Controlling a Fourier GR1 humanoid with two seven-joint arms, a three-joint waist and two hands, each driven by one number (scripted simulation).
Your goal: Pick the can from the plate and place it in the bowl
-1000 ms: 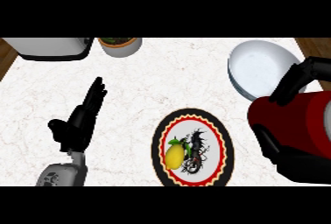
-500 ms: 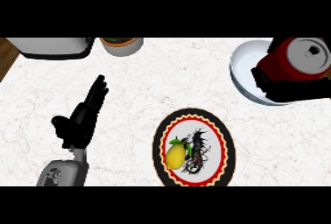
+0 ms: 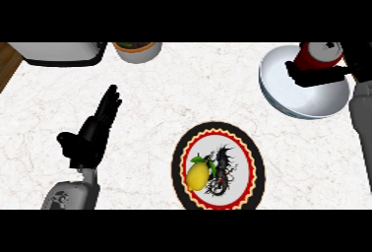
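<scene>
My right hand (image 3: pixel 317 75) grips the red can (image 3: pixel 317 55) over the white bowl (image 3: pixel 291 91); my left hand (image 3: pixel 93 132) rests open on the worktop (image 3: pixel 189 93).

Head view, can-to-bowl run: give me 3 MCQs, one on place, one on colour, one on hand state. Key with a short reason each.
1. Where is the can?
A. on the plate
B. over the bowl, in the right hand
C. beside the left hand

2. What colour is the bowl?
A. white
B. black
C. yellow

3. How is the left hand?
A. curled round the can
B. curled round the fruit
C. open, fingers straight, holding nothing

Key: 1 B, the red can sits over the bowl, with the right hand curled round it. 2 A, the bowl is white; the plate has the black rim and carries a yellow fruit. 3 C, the left hand shows over bare counter at the view's left.
</scene>
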